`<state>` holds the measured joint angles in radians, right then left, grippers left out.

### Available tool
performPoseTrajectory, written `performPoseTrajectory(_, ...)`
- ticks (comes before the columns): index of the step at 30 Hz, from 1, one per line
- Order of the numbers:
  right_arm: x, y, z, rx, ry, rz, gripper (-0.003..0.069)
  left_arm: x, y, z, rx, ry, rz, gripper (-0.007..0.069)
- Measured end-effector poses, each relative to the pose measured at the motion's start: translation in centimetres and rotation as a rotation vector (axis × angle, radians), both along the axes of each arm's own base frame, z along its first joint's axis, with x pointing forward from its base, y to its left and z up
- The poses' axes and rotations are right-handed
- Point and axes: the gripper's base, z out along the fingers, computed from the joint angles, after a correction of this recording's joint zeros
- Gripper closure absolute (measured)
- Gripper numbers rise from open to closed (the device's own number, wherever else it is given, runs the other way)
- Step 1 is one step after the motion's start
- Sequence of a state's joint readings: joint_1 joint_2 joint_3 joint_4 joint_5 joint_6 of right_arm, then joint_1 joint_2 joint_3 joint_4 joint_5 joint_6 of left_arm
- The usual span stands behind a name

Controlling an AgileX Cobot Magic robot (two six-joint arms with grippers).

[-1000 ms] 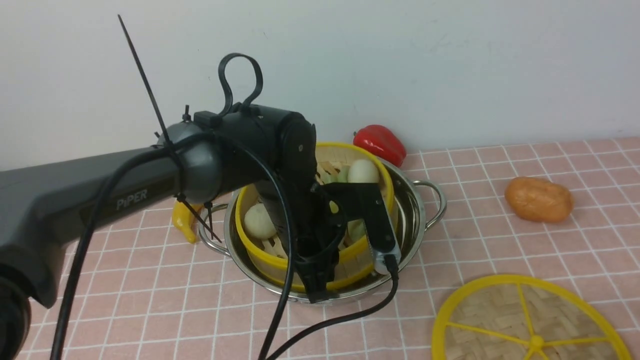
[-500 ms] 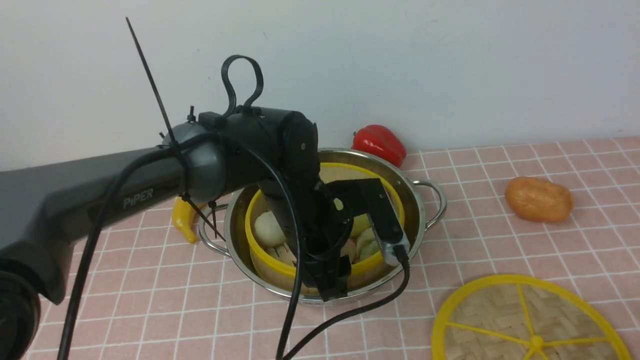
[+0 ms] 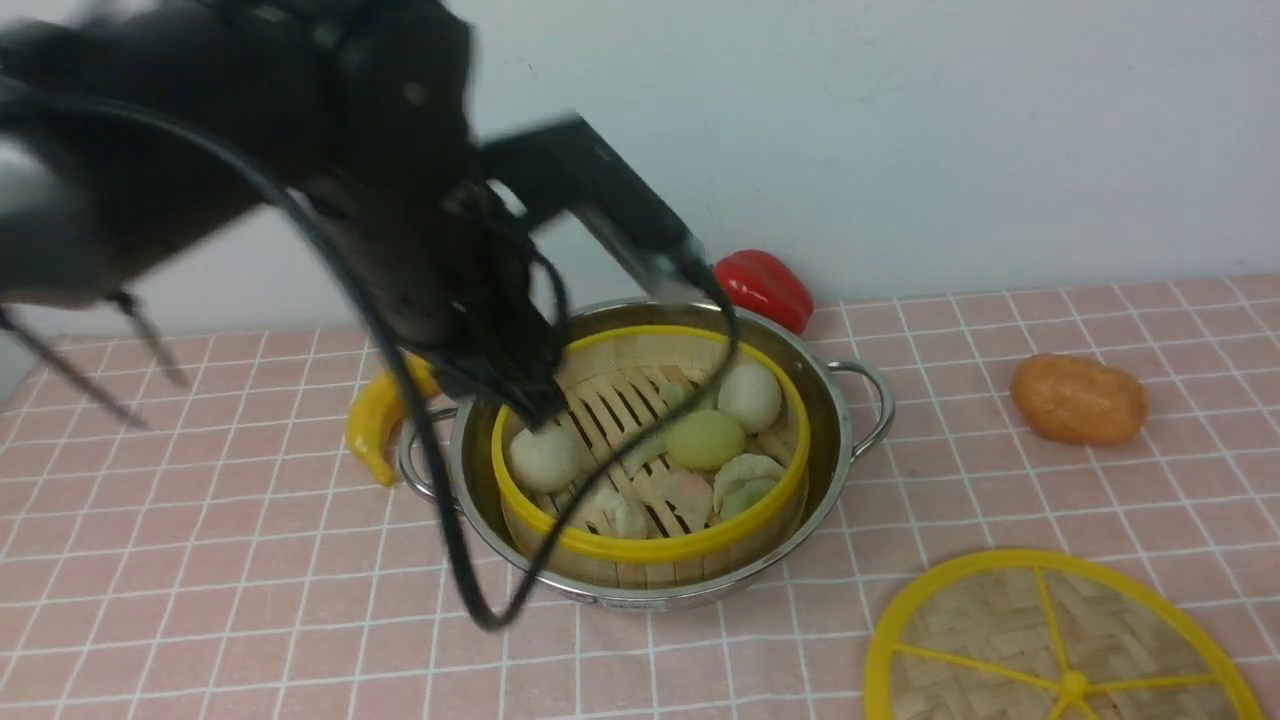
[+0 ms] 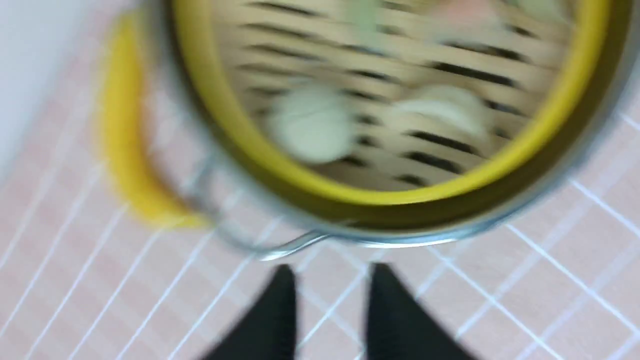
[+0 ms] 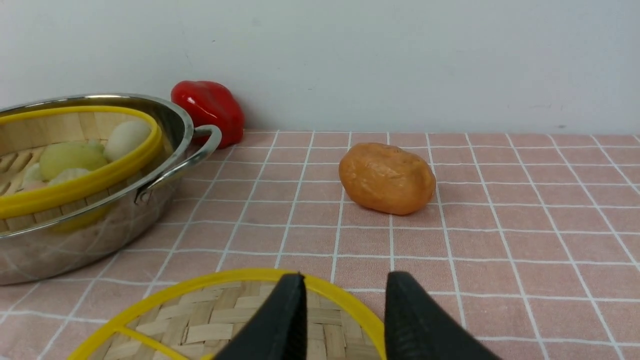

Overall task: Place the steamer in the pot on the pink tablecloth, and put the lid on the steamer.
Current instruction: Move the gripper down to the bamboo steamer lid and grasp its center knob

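Observation:
The steamer [image 3: 640,572], a yellow-rimmed bamboo basket with pale buns and dumplings, sits inside the shiny pot [image 3: 835,425] on the pink tablecloth [image 3: 250,560]. My left arm [image 3: 400,200] is blurred, raised above the pot's far left side. In the left wrist view my left gripper [image 4: 330,280] is open, with only cloth between its fingers, just outside the pot's rim [image 4: 450,235]. The lid [image 3: 1000,620], a flat woven disc with yellow spokes, lies at the front right. My right gripper [image 5: 345,285] hangs open over the lid's far edge [image 5: 320,285], holding nothing.
A red pepper [image 3: 760,285] lies against the white wall behind the pot. An orange potato-like toy [image 3: 1078,400] rests to the right of the pot. A yellow banana [image 3: 372,420] lies beside the pot's left handle [image 3: 415,470].
The steamer has dropped from tilted on the pot's rim to seated inside it. My left gripper has let go of it and swung up and to the left.

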<state>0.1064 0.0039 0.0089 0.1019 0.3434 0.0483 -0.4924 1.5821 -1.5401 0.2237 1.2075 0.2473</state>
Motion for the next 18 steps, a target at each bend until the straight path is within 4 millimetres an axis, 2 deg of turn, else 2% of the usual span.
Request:
performPoseTrajectory(2, 0.0, 0.0, 0.0, 0.000, 0.000, 0.000, 0.0416, -0.6, 1.4, 1.5, -0.031, -0.043, 0.054, 0.0592)
performPoseTrajectory(3, 0.0, 0.0, 0.0, 0.000, 0.000, 0.000, 0.0416, -1.6, 3.0, 3.3, -0.067, -0.095, 0.105, 0.0628)
performPoseTrajectory(7, 0.0, 0.0, 0.0, 0.000, 0.000, 0.000, 0.0416, -5.5, 6.8, 8.0, -0.169, -0.237, 0.197, 0.0647)
performPoseTrajectory(8, 0.0, 0.0, 0.0, 0.000, 0.000, 0.000, 0.0416, -6.0, 7.1, 8.4, -0.177, -0.251, 0.201, 0.0647)
performPoseTrajectory(10, 0.0, 0.0, 0.0, 0.000, 0.000, 0.000, 0.0416, -8.8, 8.8, 10.5, -0.234, -0.331, 0.219, 0.0638)
performPoseTrajectory(13, 0.0, 0.0, 0.0, 0.000, 0.000, 0.000, 0.0416, -11.0, 9.5, 12.2, -0.309, -0.436, 0.194, 0.0618)
performPoseTrajectory(14, 0.0, 0.0, 0.0, 0.000, 0.000, 0.000, 0.0416, -12.4, 9.5, 13.0, -0.371, -0.508, 0.166, 0.0606)
performPoseTrajectory(16, 0.0, 0.0, 0.0, 0.000, 0.000, 0.000, 0.0416, -13.8, 9.2, 13.3, -0.473, -0.581, 0.114, 0.0591)
performPoseTrajectory(18, 0.0, 0.0, 0.0, 0.000, 0.000, 0.000, 0.0416, -14.3, 9.0, 12.4, -0.518, -0.588, 0.095, 0.0583)
